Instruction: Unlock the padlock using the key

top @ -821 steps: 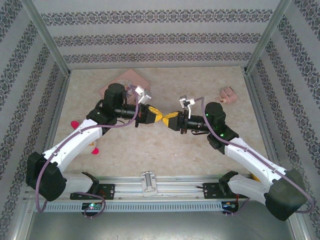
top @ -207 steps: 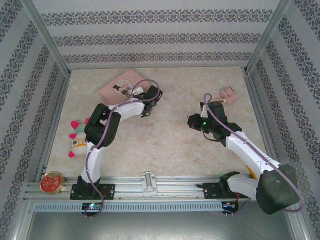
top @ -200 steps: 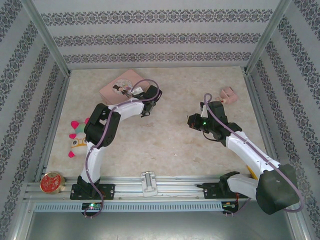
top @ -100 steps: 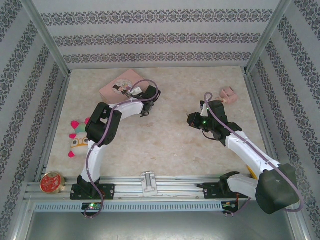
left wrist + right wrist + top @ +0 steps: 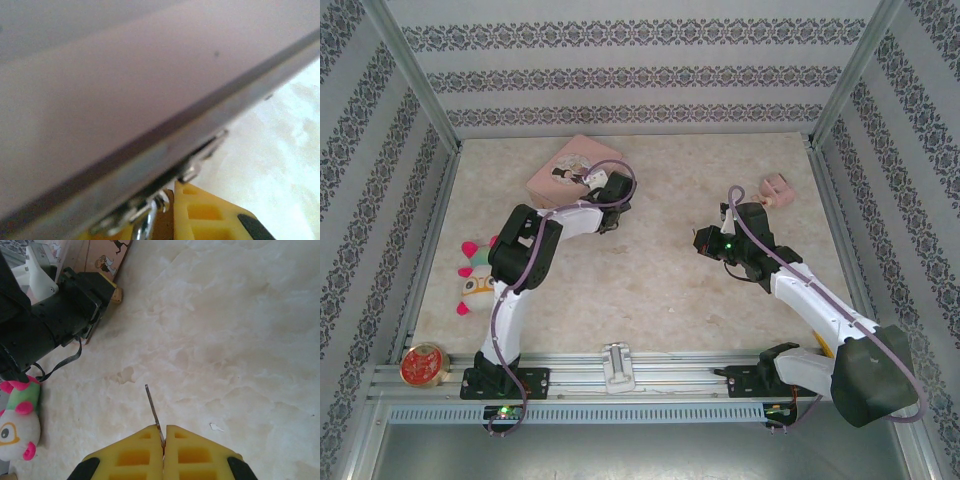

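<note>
Pink tin (image 5: 565, 172): contents hidden | padlock (image 5: 149, 219): blurred, at tin's rim beside my left hand (image 5: 608, 198), can't tell its grip | my right hand (image 5: 163, 436): pinching key (image 5: 152, 407) over counter (image 5: 240, 340)

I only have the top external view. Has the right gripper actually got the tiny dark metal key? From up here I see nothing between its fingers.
Observer: Yes. In the right wrist view the right gripper is shut on the thin dark metal key, its blade sticking out ahead.
Operator: And the left gripper, at the pink rectangular tin?
Observer: Its wrist view has the tin's edge up close, and a small silvery metal loop beside one yellow finger.
Operator: Is it gripping anything?
Observer: The loop joins a brownish body, perhaps the tiny brass padlock; a grip I cannot tell.
</note>
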Controlling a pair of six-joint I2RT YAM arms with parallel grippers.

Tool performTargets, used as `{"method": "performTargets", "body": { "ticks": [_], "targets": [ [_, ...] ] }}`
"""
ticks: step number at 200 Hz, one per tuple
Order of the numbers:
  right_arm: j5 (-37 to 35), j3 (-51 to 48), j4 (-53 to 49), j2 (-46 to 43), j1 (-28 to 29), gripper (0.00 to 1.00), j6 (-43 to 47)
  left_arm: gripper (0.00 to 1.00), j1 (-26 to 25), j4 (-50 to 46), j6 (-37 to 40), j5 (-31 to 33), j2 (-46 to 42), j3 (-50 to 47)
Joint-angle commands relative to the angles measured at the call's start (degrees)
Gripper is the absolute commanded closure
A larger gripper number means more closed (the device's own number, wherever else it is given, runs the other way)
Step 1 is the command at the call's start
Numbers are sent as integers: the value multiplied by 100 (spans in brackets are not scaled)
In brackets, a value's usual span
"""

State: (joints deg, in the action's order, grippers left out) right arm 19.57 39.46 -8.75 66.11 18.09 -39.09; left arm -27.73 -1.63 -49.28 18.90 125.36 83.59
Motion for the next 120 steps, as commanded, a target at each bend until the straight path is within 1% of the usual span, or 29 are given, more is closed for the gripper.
{"method": "performTargets", "body": {
  "ticks": [1,20,34,82,120],
  "targets": [
    [5,-88,10,-71,-38,100,-1,86,3,235,582,-845,-205,-423],
    [-32,-71,-115,-105,-42,100,41,86,0,503,745,-1176,-453,-862],
    [-56,-62,-217,-158,-42,100,70,86,4,745,893,-1539,-659,-1227],
    [-173,-157,-456,-526,-42,100,112,86,4,927,1459,-3240,-1254,-2062],
    [-294,-108,-839,-724,92,100,249,79,-3,764,1578,-4354,-1710,-2726]
  ]
}}
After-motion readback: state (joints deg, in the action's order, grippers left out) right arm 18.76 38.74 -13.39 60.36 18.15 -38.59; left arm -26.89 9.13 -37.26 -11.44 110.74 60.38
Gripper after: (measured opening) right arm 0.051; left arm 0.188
